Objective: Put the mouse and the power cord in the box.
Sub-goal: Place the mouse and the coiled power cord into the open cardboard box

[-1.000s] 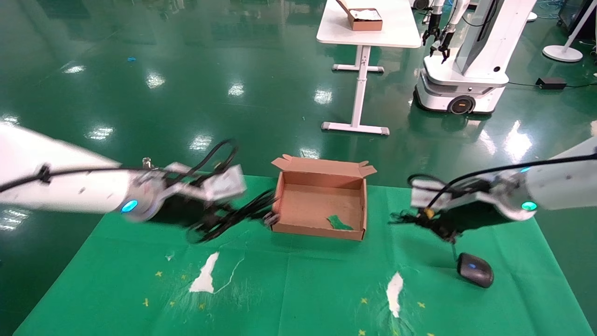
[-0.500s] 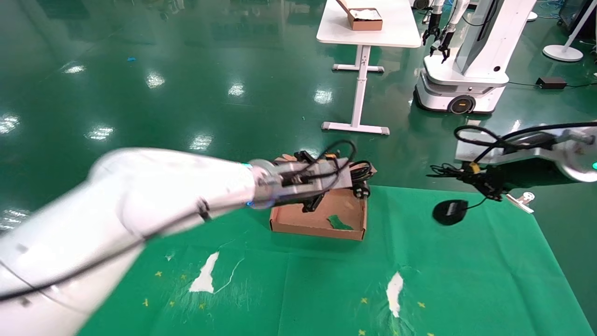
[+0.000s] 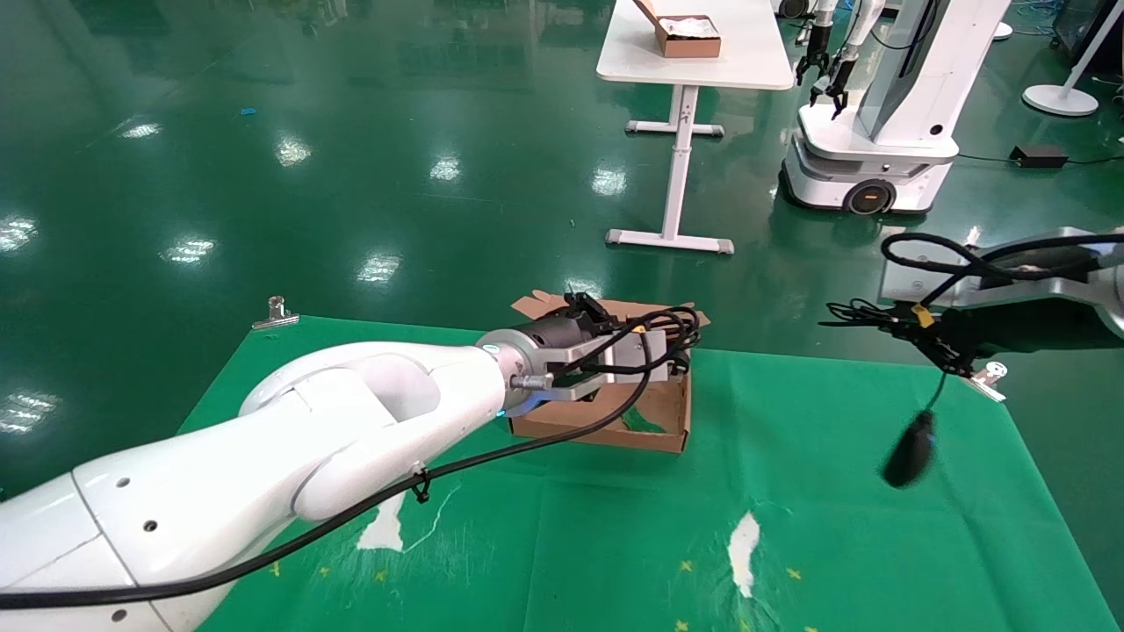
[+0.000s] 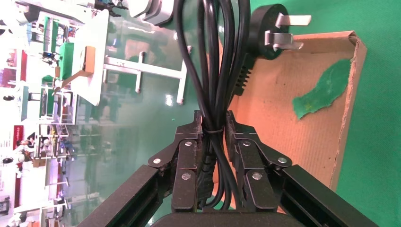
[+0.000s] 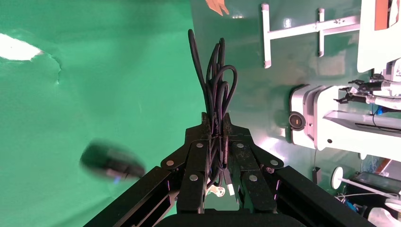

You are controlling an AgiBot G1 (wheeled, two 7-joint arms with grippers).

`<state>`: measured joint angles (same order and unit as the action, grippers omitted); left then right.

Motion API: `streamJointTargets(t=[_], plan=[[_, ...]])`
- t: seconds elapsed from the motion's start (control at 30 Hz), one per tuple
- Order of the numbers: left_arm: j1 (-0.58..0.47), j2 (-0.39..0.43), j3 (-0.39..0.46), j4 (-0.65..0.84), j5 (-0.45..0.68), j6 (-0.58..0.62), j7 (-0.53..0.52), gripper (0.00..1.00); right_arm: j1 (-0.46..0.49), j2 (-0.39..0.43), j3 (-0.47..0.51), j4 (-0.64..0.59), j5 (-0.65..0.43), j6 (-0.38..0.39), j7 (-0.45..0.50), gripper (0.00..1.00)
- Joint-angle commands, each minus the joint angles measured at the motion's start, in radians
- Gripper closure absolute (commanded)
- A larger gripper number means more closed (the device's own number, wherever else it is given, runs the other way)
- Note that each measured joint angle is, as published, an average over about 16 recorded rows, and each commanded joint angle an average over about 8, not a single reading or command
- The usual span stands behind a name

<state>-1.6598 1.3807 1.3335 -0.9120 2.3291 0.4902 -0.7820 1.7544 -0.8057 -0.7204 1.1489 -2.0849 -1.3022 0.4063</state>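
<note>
My left gripper point(image 4: 213, 118) is shut on the power cord point(image 4: 213, 56), a bundle of thick black loops. It hangs over the far right part of the brown cardboard box point(image 3: 667, 434), the pronged plug point(image 4: 267, 33) above the box's floor point(image 4: 283, 127) near a green scrap point(image 4: 321, 90). To the right of the box, my right gripper point(image 5: 215, 120) is raised above the mat and shut on the mouse's coiled thin cable point(image 5: 215, 80). The black mouse point(image 3: 909, 449) dangles below it on that cable, blurred, above the green mat; it also shows in the right wrist view point(image 5: 111, 163).
The green mat point(image 3: 615, 544) has white torn patches point(image 3: 386, 518) and metal clips at its far corners point(image 3: 277, 312). Beyond it on the floor stand a white table point(image 3: 702, 66) with a smaller brown box point(image 3: 685, 37), and another robot point(image 3: 878, 114).
My left arm carried the power cord from left of the box to over it. My right gripper lifted the mouse off the mat by its cable; the mouse has since swung down and rightward.
</note>
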Motion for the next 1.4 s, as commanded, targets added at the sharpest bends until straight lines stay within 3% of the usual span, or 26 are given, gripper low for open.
streamJointTargets(t=[0.03,0.33,0.53,0.7,1.03,1.23,1.4], plan=[[-0.012,0.0,0.034,0.0,0.003,-0.011,-0.034,0.0,-0.005,0.009,0.004,0.017,0.004,0.0,0.008,1.0],[-0.046,-0.008,0.095,0.041,-0.02,-0.015,-0.152,0.0,0.006,-0.014,0.006,0.03,0.016,0.011,-0.009,1.0],[-0.105,-0.037,0.079,0.175,-0.074,0.022,-0.219,0.0,0.024,-0.05,0.003,0.025,0.028,0.014,-0.035,1.0],[-0.152,-0.107,0.059,0.29,-0.123,0.058,-0.215,0.0,0.04,-0.117,-0.005,-0.017,0.049,0.036,-0.092,1.0],[-0.191,-0.192,0.037,0.351,-0.212,0.121,-0.15,0.0,0.095,-0.347,-0.028,-0.311,0.101,0.169,-0.378,1.0],[-0.192,-0.189,0.033,0.364,-0.229,0.12,-0.127,0.0,0.113,-0.513,-0.031,-0.552,0.15,0.327,-0.598,1.0],[-0.193,-0.185,0.031,0.375,-0.239,0.118,-0.112,0.0,0.06,-0.566,-0.08,-0.615,0.225,0.458,-0.71,1.0]])
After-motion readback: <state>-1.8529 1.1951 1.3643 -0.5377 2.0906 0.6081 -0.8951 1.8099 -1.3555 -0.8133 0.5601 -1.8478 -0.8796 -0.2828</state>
